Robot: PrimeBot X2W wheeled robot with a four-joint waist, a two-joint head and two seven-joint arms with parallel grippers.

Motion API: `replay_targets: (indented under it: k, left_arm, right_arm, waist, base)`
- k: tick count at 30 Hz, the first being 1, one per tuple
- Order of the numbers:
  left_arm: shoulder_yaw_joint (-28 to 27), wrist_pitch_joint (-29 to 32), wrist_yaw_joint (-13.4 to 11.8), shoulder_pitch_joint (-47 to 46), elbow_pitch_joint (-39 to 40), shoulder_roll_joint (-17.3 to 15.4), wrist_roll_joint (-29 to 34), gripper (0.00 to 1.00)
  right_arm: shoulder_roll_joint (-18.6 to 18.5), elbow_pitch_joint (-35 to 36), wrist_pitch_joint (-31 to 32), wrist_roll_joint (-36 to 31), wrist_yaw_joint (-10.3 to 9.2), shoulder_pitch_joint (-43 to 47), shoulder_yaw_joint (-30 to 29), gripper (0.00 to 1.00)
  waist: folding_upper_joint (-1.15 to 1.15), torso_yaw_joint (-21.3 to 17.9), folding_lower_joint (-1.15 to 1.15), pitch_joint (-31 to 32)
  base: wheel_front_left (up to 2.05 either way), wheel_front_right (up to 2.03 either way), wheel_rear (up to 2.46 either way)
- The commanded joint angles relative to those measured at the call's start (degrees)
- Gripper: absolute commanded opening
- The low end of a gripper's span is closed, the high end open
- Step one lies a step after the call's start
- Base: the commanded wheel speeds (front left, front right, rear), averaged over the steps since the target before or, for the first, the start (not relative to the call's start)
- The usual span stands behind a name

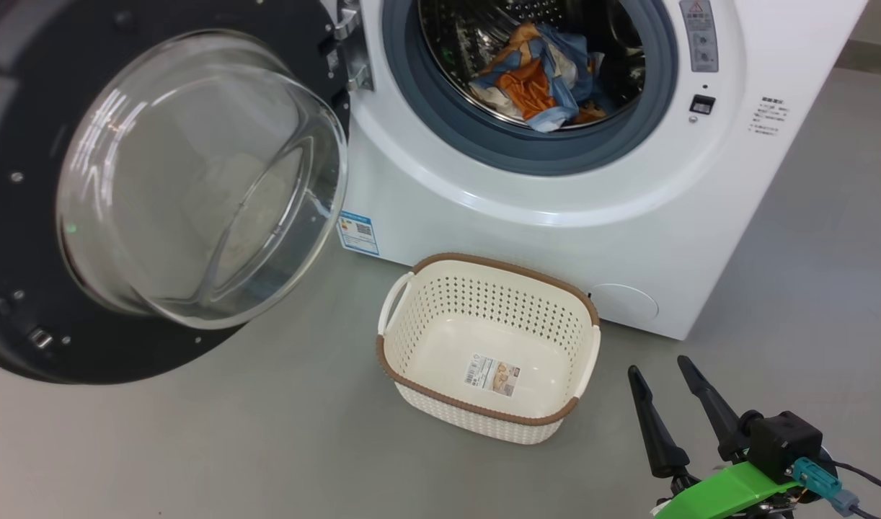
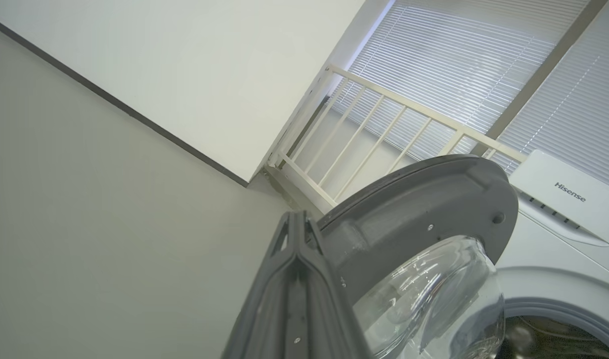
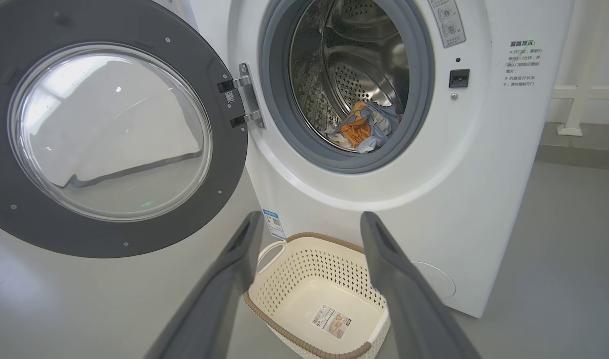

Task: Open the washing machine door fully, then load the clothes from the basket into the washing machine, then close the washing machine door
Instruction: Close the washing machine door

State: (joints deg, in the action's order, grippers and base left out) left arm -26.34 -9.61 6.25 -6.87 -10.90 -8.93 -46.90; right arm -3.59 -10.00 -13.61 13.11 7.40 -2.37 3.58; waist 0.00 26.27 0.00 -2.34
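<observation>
The washing machine (image 1: pixel 628 238) (image 3: pixel 464 199) stands with its door (image 1: pixel 44 346) (image 3: pixel 110 239) swung wide to the left. The clothes (image 1: pixel 538 83) (image 3: pixel 364 130), blue and orange with some cream, lie in the steel drum. The basket (image 1: pixel 484 270) (image 3: pixel 279 304) sits on the floor in front of the machine, holding just a label sticker. My right gripper (image 1: pixel 660 375) (image 3: pixel 312 222) is open, low at the basket's right, nothing between its fingers. My left gripper (image 2: pixel 297 219) is shut on nothing, in front of the door's rim (image 2: pixel 434 199).
Grey floor (image 1: pixel 231 447) lies all around the basket. A white railing (image 2: pixel 374 124) and window blinds (image 2: pixel 459 65) stand behind the machine, beside a white wall (image 2: pixel 185 65). A blue label sticker (image 1: pixel 358 232) marks the machine's lower front.
</observation>
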Motion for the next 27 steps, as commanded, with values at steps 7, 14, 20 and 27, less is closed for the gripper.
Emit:
replay_targets:
  k: [7, 14, 20, 27]
  left_arm:
    - [-6.14, 5.75, 0.75, -10.62, -8.05, -8.6, -10.46, 0.0]
    - [-10.57, 12.47, 0.87, -18.4, -15.99, -12.93, -20.89, 0.0]
    - [-13.09, 16.05, 0.05, -22.02, -19.0, -15.51, -25.72, 0.0]
    - [-15.61, 20.36, -2.2, -22.85, -20.22, -16.0, -30.53, 0.0]
  right_arm:
    - [-1.08, 2.73, 0.74, -0.45, 0.09, -1.55, 1.54, 1.0]
    - [-2.0, 3.64, 1.46, -0.25, 0.09, -2.27, 1.82, 1.0]
    - [-2.72, 4.57, 2.16, -0.2, 0.09, -2.7, 1.76, 1.0]
    - [-3.41, 5.58, 2.76, 0.0, 0.09, -2.96, 1.53, 1.0]
  waist:
    - [0.0, -2.72, 0.0, -1.91]
    - [0.0, -4.83, 0.0, -3.24]
    - [0.0, -6.65, 0.0, -4.68]
    - [0.0, -8.23, 0.0, -6.21]
  base:
    - [0.0, 0.0, 0.0]
    - [0.0, 0.0, 0.0]
    - [0.0, 0.0, 0.0]
    - [0.0, 0.0, 0.0]
